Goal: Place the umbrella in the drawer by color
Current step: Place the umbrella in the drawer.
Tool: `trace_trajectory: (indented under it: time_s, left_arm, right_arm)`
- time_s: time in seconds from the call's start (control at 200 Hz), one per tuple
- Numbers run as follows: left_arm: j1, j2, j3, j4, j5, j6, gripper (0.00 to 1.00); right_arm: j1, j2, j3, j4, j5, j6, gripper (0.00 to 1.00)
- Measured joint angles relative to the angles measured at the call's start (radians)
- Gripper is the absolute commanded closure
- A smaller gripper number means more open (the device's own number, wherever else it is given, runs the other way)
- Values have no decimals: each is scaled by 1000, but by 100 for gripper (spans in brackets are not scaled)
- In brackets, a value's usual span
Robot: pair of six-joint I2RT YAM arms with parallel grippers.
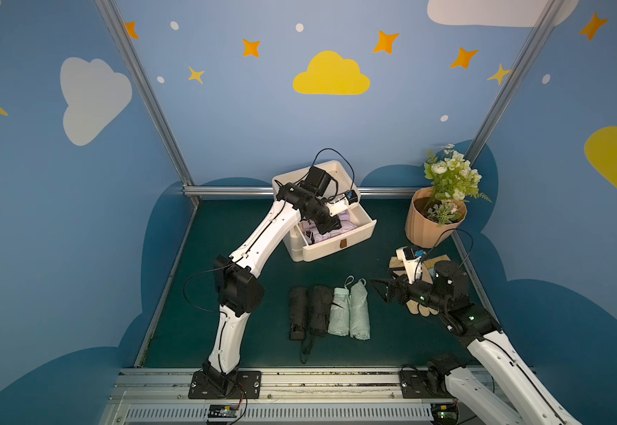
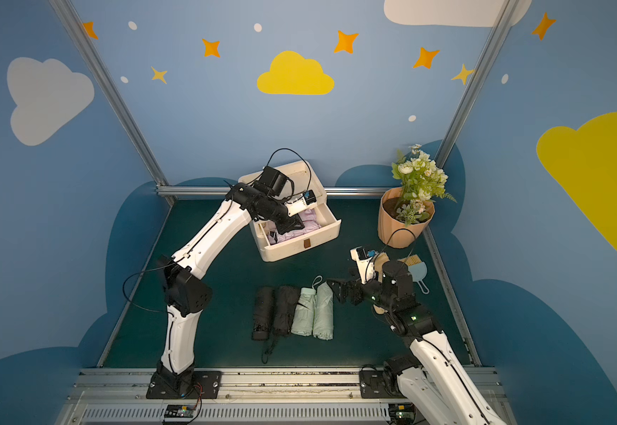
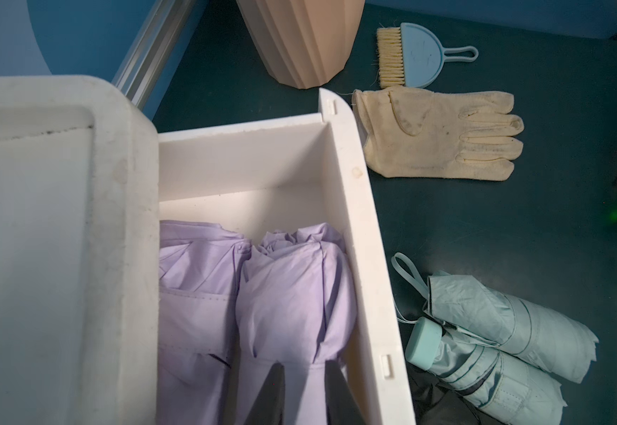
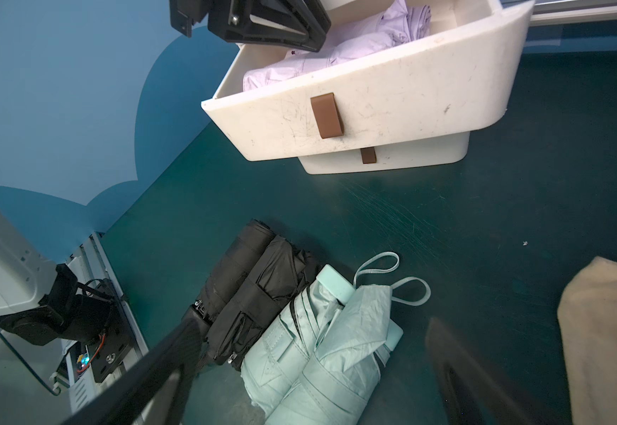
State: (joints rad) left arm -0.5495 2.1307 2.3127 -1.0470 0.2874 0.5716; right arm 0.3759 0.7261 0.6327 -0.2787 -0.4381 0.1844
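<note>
Nearest, low in the middle of both top views, four folded umbrellas lie side by side on the dark green mat (image 1: 226, 331), each touching the next. The two black umbrellas (image 1: 298, 312) are on the left and the two mint umbrellas (image 1: 358, 312) on the right, their wrist loops pointing toward the back.

Just right of them the right gripper (image 1: 381, 290) hovers over the mat, jaws spread wide with nothing between them. A cream glove (image 3: 439, 136) lies flat, partly under that arm. Beyond the glove a small brush (image 3: 390, 59) rests against a pale blue dustpan (image 3: 423, 55).

Farther back, at the centre of the frame, a white two-drawer box (image 1: 336, 171) stands turned at an angle. Its lower drawer (image 4: 410, 158) is pushed in and its upper drawer (image 4: 373, 103) is pulled out.

The left gripper (image 3: 303, 364) reaches down into the upper drawer, fingers drawn together and empty above the lilac umbrella (image 3: 296, 301) that lies against the drawer front. A second lilac umbrella (image 3: 196, 294) lies beside it, touching.

Right of centre, by the back corner post, a ribbed peach pot (image 1: 432, 224) holds white flowers (image 1: 450, 173).
</note>
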Motion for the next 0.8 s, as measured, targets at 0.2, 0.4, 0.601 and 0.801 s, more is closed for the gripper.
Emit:
trace_trajectory:
  time_s: [0.2,0.4,0.601,0.801]
  left_arm:
    - [14,-5,8,16,32,-40,70]
    - [67,-80,8,76,0,-150,58]
    - [145,-154,10,141,-282,-341,31]
    - [250,-152,-21,171,-465,-518,26]
  right_arm:
    - [-6,76,-28,143,-19,91,2]
    - [-8,283,-51,354,-64,268,5]
    - [-4,443,-5,460,-101,374,12]
    - [10,579,74,556,-145,421,15]
